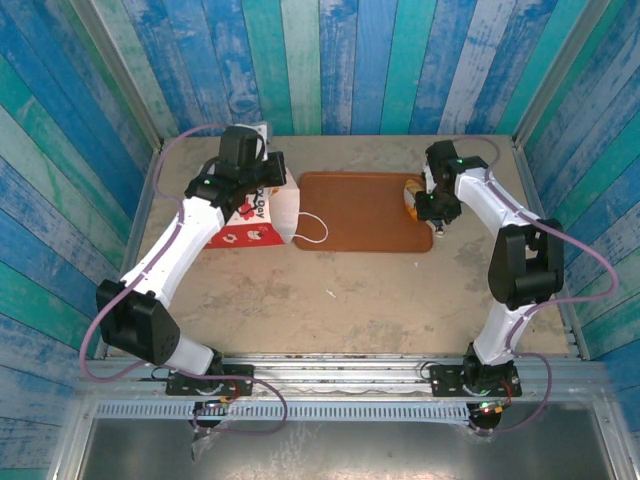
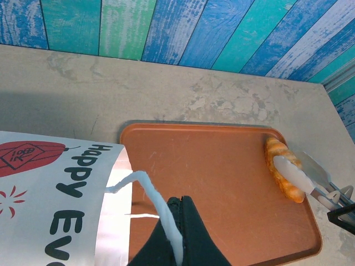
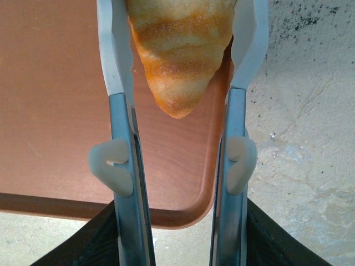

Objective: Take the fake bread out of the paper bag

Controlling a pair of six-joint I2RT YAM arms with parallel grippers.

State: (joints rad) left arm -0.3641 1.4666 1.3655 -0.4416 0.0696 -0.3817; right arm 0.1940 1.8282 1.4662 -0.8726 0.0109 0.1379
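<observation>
The outstretched left gripper's [image 2: 180,206] jaws pinch the white loop handle [image 2: 148,187] of the red-and-white paper bag [image 2: 50,188], which lies on its side. The elbow-bent right gripper [image 3: 178,27] holds tongs that straddle a golden ridged plastic croissant [image 3: 180,66] on the flat brown tray [image 2: 211,183]. Whether the tongs are squeezing or slack, I can't tell.

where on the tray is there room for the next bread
The tray is bare across its middle, between the handle loop of the paper bag at the left edge and the croissant. Crowded at the right edge, where the right claw's tongs straddle it.
</observation>
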